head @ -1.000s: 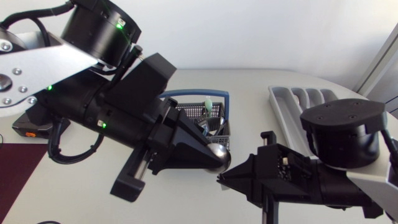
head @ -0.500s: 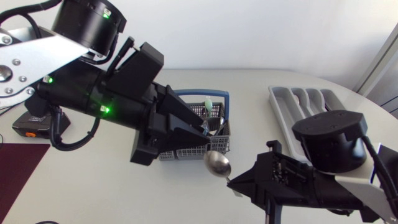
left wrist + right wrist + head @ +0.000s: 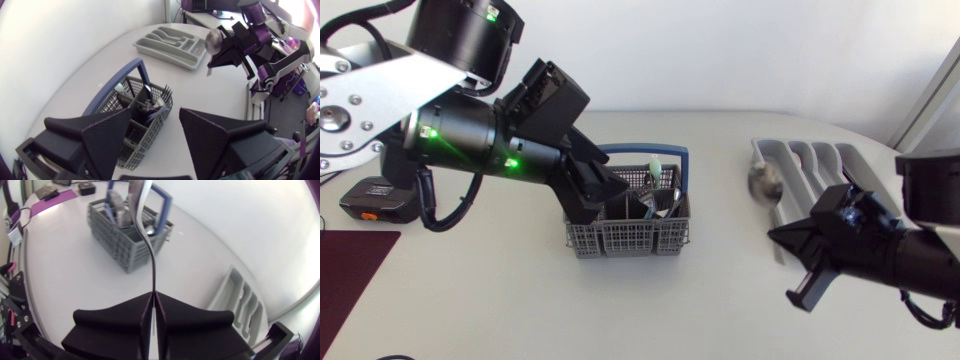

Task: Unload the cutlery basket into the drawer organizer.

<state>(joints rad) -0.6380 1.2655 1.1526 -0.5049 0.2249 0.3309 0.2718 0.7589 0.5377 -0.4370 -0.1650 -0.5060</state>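
Right pincer [image 3: 775,232] is clamping the spoon [image 3: 761,181] by its handle, fingers nearly closed. The spoon's long axis is pointing far, its bowl hovering at the drawer organizer's [image 3: 820,160] left edge. Left pincer [image 3: 620,195] is gaping wide and empty over the cutlery basket [image 3: 625,238].

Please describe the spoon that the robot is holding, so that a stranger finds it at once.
Find the grey tray on the right side of the table. At its end nearest the basket, the right claw grips a spoon by its handle. It is the only cutlery in view that is held by a claw.
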